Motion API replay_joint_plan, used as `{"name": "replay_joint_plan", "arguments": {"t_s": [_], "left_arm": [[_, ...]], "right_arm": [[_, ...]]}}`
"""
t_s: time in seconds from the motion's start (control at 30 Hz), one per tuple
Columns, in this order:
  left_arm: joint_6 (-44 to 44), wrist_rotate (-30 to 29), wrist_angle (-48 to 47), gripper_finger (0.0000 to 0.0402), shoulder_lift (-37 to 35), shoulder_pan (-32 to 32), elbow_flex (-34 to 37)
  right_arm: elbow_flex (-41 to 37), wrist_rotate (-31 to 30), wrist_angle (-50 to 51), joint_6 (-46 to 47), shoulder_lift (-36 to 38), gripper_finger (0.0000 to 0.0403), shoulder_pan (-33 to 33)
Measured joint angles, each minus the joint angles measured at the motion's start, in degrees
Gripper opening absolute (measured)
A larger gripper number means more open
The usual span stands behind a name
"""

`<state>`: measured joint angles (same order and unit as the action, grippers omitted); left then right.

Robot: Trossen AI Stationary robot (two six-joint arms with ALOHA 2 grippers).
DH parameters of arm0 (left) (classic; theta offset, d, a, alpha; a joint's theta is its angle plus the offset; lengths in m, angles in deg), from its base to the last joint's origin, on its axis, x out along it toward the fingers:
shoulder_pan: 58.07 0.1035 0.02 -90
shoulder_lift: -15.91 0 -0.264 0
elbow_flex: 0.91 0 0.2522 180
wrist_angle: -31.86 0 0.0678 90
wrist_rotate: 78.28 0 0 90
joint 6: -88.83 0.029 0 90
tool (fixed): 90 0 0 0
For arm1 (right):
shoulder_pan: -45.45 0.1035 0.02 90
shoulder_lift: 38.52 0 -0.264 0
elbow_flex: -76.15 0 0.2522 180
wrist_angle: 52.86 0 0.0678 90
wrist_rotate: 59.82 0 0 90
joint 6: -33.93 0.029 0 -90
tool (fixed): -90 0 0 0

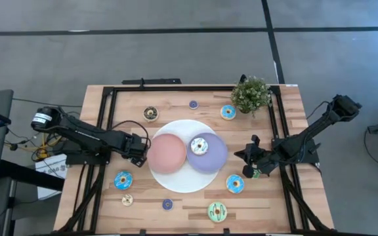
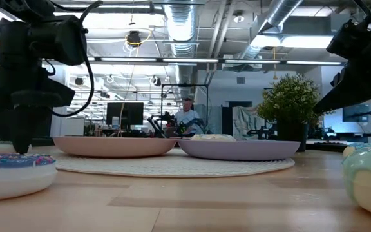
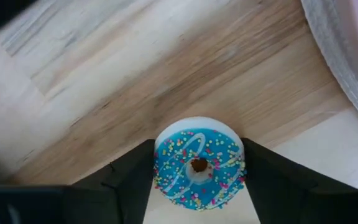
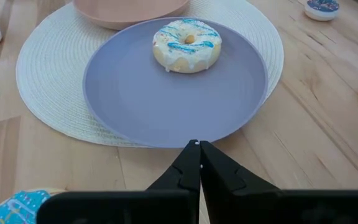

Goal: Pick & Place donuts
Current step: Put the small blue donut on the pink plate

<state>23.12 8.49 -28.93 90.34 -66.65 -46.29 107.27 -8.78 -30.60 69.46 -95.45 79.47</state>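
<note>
Donut, blue with sprinkles [image 3: 199, 165], sitting flat on counter [image 1: 274, 203] just beside woven mat [image 1: 182, 185], on the side toward counter's left edge. Left claw [image 1: 141, 149] down around it, fingers [image 3: 132, 180] pressed to both flanks, apparently pinching it. Grasp step of pick in hand. Next, as judged: firm up the pinch, lift straight, carry over the mat rim to a plate, release low so the ring does not roll.

Right claw [image 4: 199, 149] pressed together, nothing in it, waiting near purple plate toward counter's right edge.

Purple plate [image 4: 166, 106]: one white donut with blue drizzle [image 4: 186, 45], off-centre. Pink plate [image 1: 166, 154]: nothing seen inside. Both on the mat mid-counter, rims touching or overlapped. Green donut [image 1: 216, 211] and others loose nearer counter edges.
</note>
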Motion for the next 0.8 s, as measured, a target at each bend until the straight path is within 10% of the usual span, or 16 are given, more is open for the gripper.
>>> {"name": "replay_joint_plan", "arguments": {"t_s": [0.4,0.8], "left_arm": [[0.1,-0.8,-4.2,0.0213,-0.3,0.1,-2.2],[14.7,-16.8,-5.2,0.0212,-0.3,2.5,-18.3]], "right_arm": [[0.0,0.0,0.0,0.0,0.0,0.0001,0.0],[0.0,0.0,0.0,0.0,0.0,0.0001,0.0]]}}
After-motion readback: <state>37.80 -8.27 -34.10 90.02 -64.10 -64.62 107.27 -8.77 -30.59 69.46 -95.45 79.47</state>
